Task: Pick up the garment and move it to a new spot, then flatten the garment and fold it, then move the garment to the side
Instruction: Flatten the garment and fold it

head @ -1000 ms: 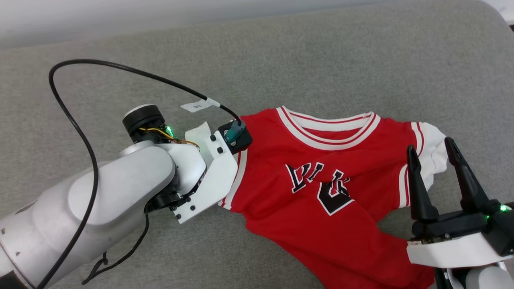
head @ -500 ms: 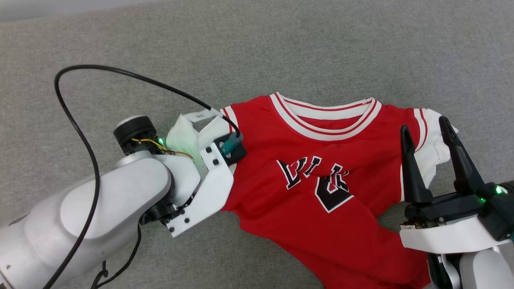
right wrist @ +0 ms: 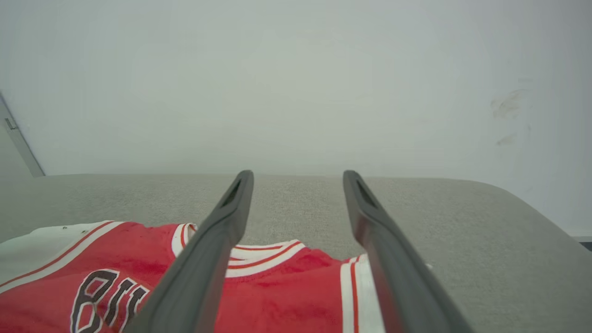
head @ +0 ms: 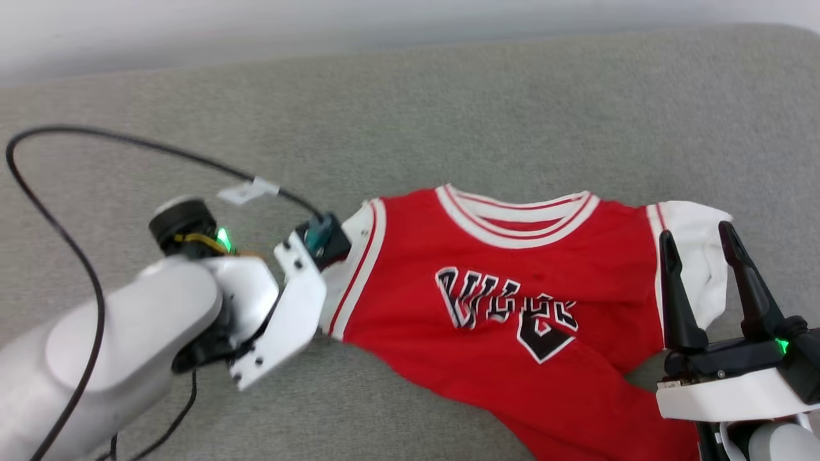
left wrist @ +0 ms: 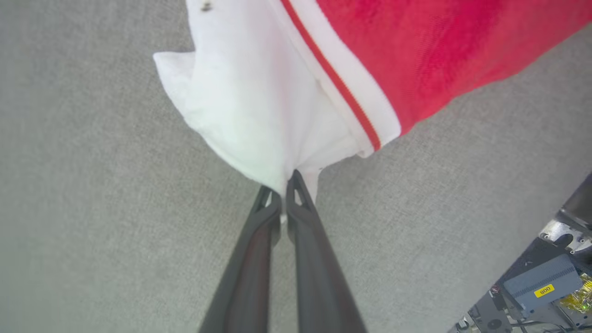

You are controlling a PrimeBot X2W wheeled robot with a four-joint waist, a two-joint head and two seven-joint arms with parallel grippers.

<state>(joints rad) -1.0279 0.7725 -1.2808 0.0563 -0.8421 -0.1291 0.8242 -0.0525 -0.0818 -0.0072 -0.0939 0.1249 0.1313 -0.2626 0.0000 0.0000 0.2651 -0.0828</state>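
Observation:
The garment (head: pixel 512 307), a red jersey with white sleeves and black lettering, lies front up on the grey surface, its lower part creased toward the bottom right. In the left wrist view my left gripper (left wrist: pixel 284 185) is shut on the edge of the white sleeve (left wrist: pixel 249 101), which is pulled taut beside the red body (left wrist: pixel 439 51). In the head view the left arm (head: pixel 128 333) covers those fingers. My right gripper (head: pixel 696 230) stands open above the other white sleeve with nothing between its fingers. The right wrist view has the right gripper (right wrist: pixel 298 173) wide over the garment (right wrist: pixel 286 296).
The grey upholstered surface (head: pixel 448 115) stretches wide behind the shirt to a pale wall (head: pixel 256 32). A black cable (head: pixel 96 137) loops over the left arm. The surface's rounded corner (right wrist: pixel 532 208) lies to the right. Robot base hardware (left wrist: pixel 541 282) sits below the surface edge.
My left gripper has shut on the white sleeve and drawn it leftward, stretching the shirt so the lettering lies flatter. The right gripper stays open. The head camera has shifted.

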